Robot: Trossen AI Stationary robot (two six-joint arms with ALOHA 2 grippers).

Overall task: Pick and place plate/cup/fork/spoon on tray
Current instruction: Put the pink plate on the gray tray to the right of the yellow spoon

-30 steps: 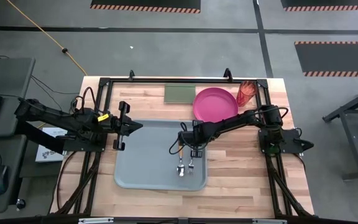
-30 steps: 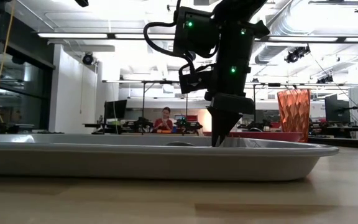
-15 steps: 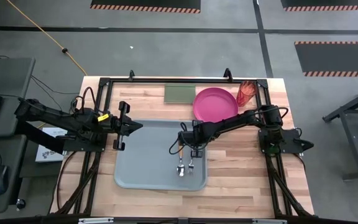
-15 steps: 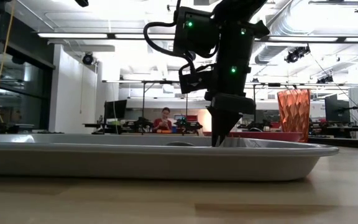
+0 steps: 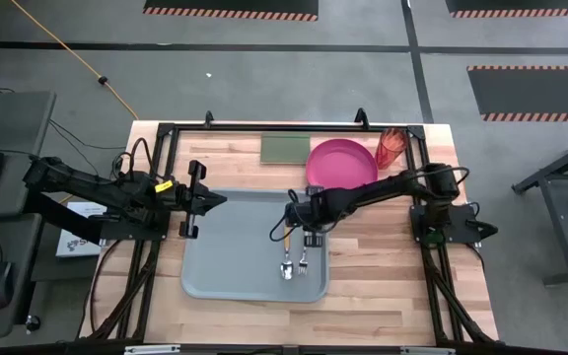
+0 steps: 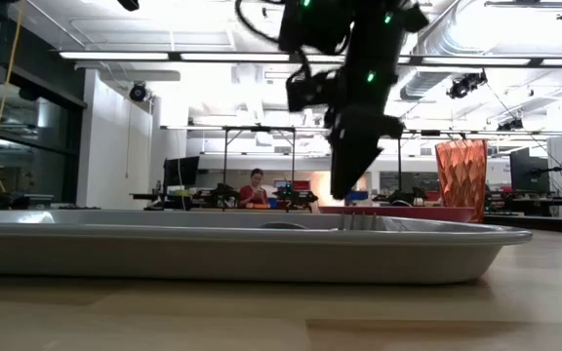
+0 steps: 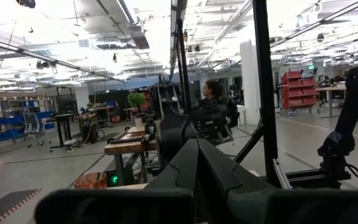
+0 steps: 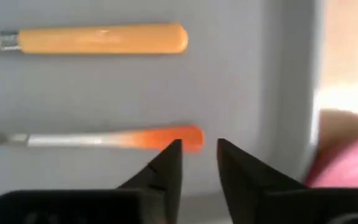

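The grey-blue tray (image 5: 225,266) lies on the table's near middle. In it lie the spoon (image 5: 287,264) and the fork (image 5: 304,260), side by side, flat on the tray floor. The wrist view shows the spoon's orange-yellow handle (image 8: 98,38) and the fork's red handle (image 8: 148,138). My right gripper (image 5: 310,240) hangs a little above the fork's handle end, fingers slightly open and empty (image 8: 199,146). The pink plate (image 5: 342,164) and the red-orange cup (image 5: 390,148) stand on the table beyond the tray. My left gripper (image 5: 215,200) waits shut at the tray's left far corner.
A flat green rectangle (image 5: 284,148) lies at the far edge, left of the plate. A black frame (image 5: 264,127) runs around the table's edges. The tray's left half is bare. In the low view the cup (image 6: 461,180) stands behind the tray's rim (image 6: 213,249).
My right gripper has risen from the tray floor, clear of the rim in the low view, and tipped a little. The fork and spoon stay where they lay in the tray.
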